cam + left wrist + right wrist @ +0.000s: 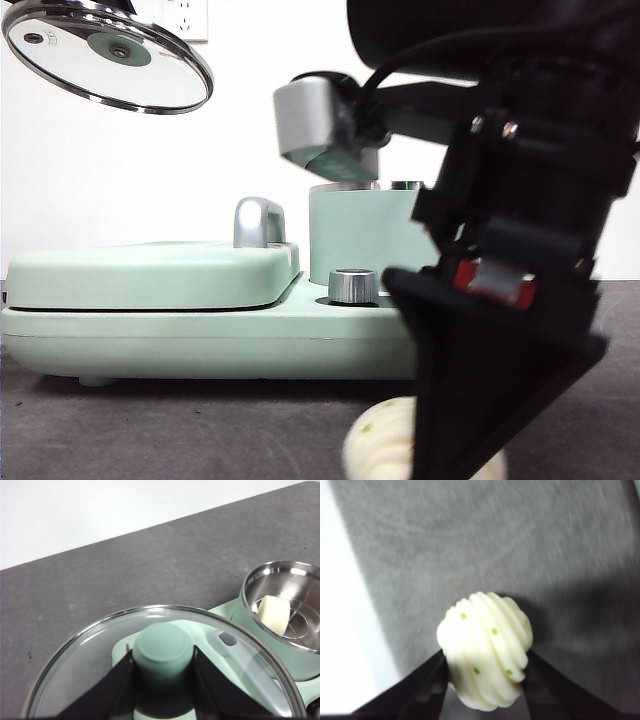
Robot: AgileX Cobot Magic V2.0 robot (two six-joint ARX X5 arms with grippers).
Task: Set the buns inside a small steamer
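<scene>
Right jaws (485, 680) around pleated bun (485, 650), left jaws (162, 675) clamping lid knob (162, 647).

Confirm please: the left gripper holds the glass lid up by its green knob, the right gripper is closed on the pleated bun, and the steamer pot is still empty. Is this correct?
Not entirely. The steamer pot is not empty: the left wrist view shows the plain bun already inside it. The rest stands: the left gripper holds the glass lid by its green knob, and the right gripper is closed on the pleated bun.

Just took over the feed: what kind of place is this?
Probably a lab tabletop staged as a kitchen: a dark grey mat, a plain white wall with an outlet, and a mint-green cooker base.
</scene>
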